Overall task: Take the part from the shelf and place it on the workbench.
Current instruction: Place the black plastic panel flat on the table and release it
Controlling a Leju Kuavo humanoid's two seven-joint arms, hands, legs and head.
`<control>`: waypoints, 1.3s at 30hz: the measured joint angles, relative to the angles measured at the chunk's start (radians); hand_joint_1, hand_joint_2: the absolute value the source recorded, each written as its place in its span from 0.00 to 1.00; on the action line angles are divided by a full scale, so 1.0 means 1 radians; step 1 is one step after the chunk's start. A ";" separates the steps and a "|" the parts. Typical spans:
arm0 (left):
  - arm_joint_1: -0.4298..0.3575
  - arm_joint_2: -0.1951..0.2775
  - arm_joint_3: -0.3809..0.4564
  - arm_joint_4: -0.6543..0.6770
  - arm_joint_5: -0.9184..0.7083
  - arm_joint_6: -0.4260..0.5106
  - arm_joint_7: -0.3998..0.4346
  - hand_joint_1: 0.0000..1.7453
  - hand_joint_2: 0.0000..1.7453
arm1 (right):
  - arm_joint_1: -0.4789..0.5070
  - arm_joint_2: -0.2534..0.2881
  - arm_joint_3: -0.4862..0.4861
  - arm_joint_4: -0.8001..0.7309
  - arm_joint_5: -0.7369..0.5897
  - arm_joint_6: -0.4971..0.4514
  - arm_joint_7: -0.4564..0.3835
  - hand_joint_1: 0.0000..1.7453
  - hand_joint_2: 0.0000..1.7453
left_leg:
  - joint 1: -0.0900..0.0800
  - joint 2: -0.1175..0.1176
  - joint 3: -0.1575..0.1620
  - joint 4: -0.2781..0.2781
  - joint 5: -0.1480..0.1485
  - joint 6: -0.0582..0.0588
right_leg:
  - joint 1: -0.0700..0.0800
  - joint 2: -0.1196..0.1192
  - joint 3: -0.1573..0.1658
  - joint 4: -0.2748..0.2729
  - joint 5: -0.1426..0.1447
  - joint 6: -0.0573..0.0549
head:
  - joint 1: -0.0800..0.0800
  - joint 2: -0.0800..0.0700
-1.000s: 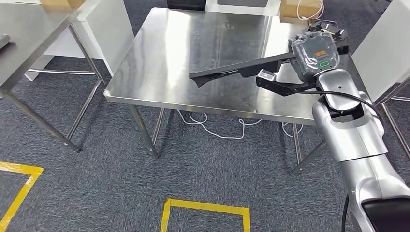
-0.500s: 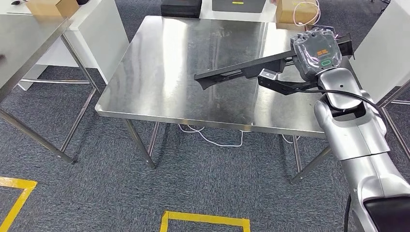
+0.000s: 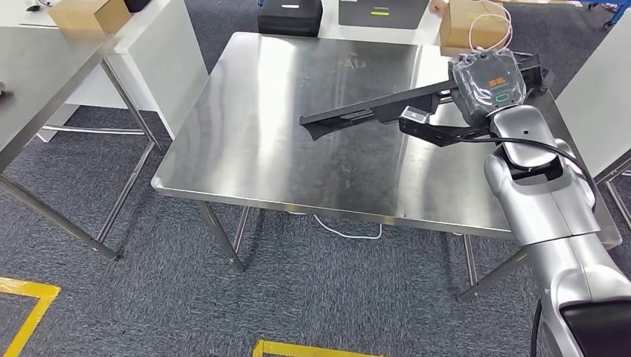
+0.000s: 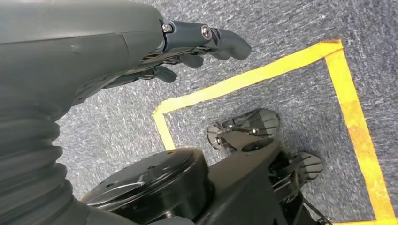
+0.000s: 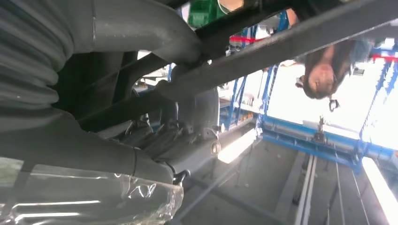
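A long black plastic part (image 3: 372, 109) with a forked end hangs a little above the steel workbench (image 3: 253, 141), reaching left across its middle. My right hand (image 3: 487, 83), wrapped in clear film, grips the part's right end over the bench's right side. In the right wrist view the part (image 5: 263, 47) runs as dark bars past the hand's grey thumb (image 5: 141, 28). My left hand (image 4: 187, 51) hangs over the carpet with nothing in it, fingers loosely curled.
A second steel table (image 3: 45, 67) stands at the left. Cardboard boxes (image 3: 476, 22) and a black case (image 3: 290, 15) lie behind the workbench. A white panel (image 3: 595, 82) stands close on the right. Yellow floor tape (image 3: 320, 348) lies below. A person (image 5: 324, 70) stands beyond.
The camera has moved closer, so the workbench sits lower and larger in the picture. My right hand still holds the part above the bench, nearly unchanged relative to it.
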 joint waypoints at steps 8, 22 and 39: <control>-0.001 0.002 0.000 0.000 -0.004 0.014 -0.019 0.00 1.00 | -0.008 -0.002 0.001 0.012 -0.006 -0.005 0.001 0.77 1.00 | 0.016 0.007 -0.176 0.293 -0.108 -0.039 | -0.001 0.013 0.046 0.001 -0.028 -0.065 | -0.007 0.000; -0.006 0.004 0.018 -0.002 0.004 0.020 -0.058 0.00 1.00 | -0.002 -0.007 0.005 0.021 -0.010 -0.008 0.004 0.77 1.00 | -0.007 0.007 -0.058 -0.028 0.082 0.050 | 0.012 0.020 0.003 0.197 -0.137 -0.030 | -0.003 0.000; -0.007 -0.019 0.105 -0.010 0.073 0.189 -0.403 0.00 1.00 | 0.053 -0.059 -0.015 0.009 -0.026 -0.027 -0.008 0.77 1.00 | 0.014 0.007 -0.219 0.304 -0.085 -0.034 | -0.003 0.014 0.046 -0.001 -0.026 -0.054 | -0.010 0.000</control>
